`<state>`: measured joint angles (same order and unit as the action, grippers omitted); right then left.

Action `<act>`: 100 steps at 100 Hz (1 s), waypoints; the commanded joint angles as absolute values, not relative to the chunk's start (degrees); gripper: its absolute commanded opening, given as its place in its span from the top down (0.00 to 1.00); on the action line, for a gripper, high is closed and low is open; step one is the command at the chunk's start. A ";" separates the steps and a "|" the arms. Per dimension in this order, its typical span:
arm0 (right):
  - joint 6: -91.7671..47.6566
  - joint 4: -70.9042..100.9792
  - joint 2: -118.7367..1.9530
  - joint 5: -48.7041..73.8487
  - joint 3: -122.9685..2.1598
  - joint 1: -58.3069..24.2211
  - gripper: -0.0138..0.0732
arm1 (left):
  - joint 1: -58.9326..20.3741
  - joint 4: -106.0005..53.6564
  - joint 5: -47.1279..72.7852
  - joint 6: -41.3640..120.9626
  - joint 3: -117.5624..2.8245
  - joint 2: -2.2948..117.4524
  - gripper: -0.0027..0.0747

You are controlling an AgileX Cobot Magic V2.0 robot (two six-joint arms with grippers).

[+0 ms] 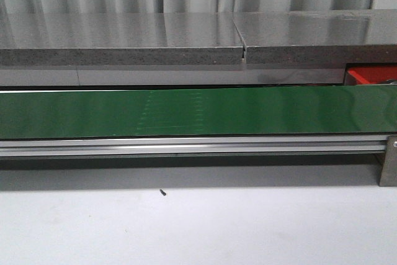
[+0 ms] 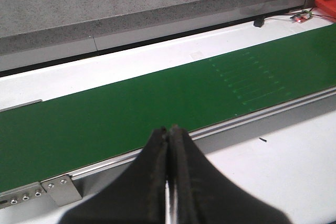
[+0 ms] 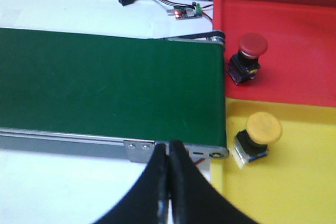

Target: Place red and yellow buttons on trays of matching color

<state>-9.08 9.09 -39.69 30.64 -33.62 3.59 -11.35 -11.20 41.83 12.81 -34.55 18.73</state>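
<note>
Red button [image 3: 250, 51] sits on red tray [image 3: 294, 19]; yellow button [image 3: 260, 135] on yellow tray [image 3: 294, 192].

The red tray [image 1: 371, 76] is cut off at the front view's right edge; the yellow tray [image 3: 294, 182] runs past the right wrist view's edge.

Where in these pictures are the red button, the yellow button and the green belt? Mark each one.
red button [image 3: 252, 44]: right wrist view, on its round red cap.
yellow button [image 3: 264, 128]: right wrist view, on its round yellow cap.
green belt [image 1: 186, 113]: front view, on the middle of its flat top.
</note>
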 commanded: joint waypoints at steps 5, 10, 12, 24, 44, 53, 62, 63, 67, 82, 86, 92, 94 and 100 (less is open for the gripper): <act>-4.07 5.60 -34.57 27.28 -32.93 1.67 0.97 | -11.78 -11.93 37.67 12.42 -35.86 19.15 0.99; -4.07 5.60 -32.32 27.42 -31.87 1.43 0.97 | -11.78 -11.93 37.67 12.42 -35.86 19.15 0.99; -4.07 5.60 -31.34 27.42 -31.36 1.38 0.97 | -11.78 -11.93 37.67 12.42 -35.86 19.15 0.99; -4.12 5.48 -26.41 28.89 -28.51 1.38 0.97 | -11.78 -11.93 37.67 12.42 -35.86 19.15 0.99; -4.12 5.17 -21.58 33.45 -27.04 1.38 0.97 | -11.78 -11.93 37.67 12.42 -35.86 19.15 0.99; -4.12 5.17 -21.17 33.17 -27.04 1.38 0.97 | -11.78 -11.93 37.67 12.42 -35.86 19.15 0.99; -4.12 5.17 -21.17 33.60 -27.04 1.38 0.97 | -11.78 -11.93 37.67 12.42 -35.86 19.15 0.99; -4.12 5.17 -21.17 33.65 -27.04 1.38 0.97 | -11.78 -11.93 37.67 12.42 -35.86 19.15 0.99; -4.12 5.17 -21.17 33.87 -27.04 1.38 0.97 | -11.78 -11.93 37.67 12.42 -35.86 19.15 0.99; -4.12 5.17 -21.17 33.87 -27.04 1.38 0.97 | -11.78 -11.93 37.67 12.42 -35.86 19.15 0.99; -4.12 5.17 -21.17 33.87 -27.04 1.38 0.97 | -11.78 -11.93 37.67 12.42 -35.86 19.15 0.99; -4.12 5.17 -21.17 33.83 -27.04 1.38 0.97 | -11.78 -11.93 37.67 12.42 -35.86 19.15 0.99; -4.12 5.17 -21.17 33.83 -27.04 1.38 0.97 | -11.78 -11.93 37.67 12.42 -35.86 19.15 0.99; -4.12 5.17 -21.17 33.83 -27.04 1.38 0.97 | -11.78 -11.93 37.67 12.42 -35.86 19.15 0.99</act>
<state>-4.06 5.48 -20.89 37.49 -25.68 1.48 -11.35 -11.20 41.83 12.81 -34.55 18.73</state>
